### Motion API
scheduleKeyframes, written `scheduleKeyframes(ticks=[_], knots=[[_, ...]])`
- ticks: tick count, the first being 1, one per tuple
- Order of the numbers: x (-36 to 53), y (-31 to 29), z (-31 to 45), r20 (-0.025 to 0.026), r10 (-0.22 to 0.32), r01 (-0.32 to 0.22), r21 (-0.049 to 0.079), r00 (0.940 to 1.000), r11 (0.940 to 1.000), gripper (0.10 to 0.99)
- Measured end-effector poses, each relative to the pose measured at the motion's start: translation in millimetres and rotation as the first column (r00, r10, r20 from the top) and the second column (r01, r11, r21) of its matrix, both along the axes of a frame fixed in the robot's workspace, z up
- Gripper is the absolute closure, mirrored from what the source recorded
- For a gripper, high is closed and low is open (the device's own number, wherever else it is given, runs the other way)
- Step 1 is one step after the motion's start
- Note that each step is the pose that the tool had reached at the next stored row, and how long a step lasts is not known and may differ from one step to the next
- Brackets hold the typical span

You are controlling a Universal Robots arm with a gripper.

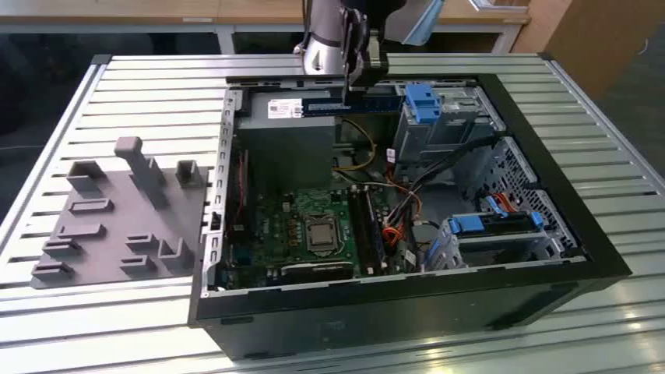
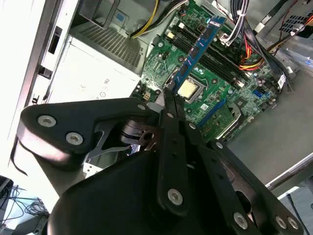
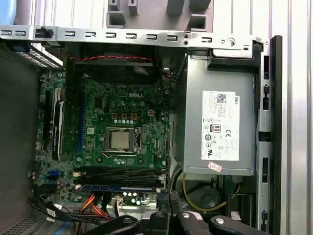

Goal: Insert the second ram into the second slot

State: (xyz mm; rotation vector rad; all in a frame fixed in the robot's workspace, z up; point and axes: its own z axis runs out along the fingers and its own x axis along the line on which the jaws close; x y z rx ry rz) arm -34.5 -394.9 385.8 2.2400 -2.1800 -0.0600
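The second ram, clamped in the pincer, hangs clear above the case.

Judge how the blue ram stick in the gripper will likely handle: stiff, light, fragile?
The second ram is a thin, flat board that hangs straight from the gripper without sagging, so it is probably stiff and light. Its narrow faces give little to grip, so a bump could twist it. Being a bare circuit board, it is likely fragile.
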Motion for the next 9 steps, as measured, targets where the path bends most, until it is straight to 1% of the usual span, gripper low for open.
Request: scheduleKeyframes(ticks=[1,2,3,8,9], knots=[[0.0,0.0,0.0,0.0,0.0,0.0,0.0,1.0,1.0,0.973],[0.0,-0.7,0.0,0.0,0.0,0.0,-0.005,1.0,1.0,0.973],[0.0,-2.7,0.0,0.0,0.0,0.0,-0.01,1.0,1.0,0.973],[0.0,-3.3,0.0,0.0,0.0,0.0,-0.01,1.0,1.0,0.973],[0.0,-4.5,0.0,0.0,0.0,0.0,-0.015,1.0,0.9999,0.973]])
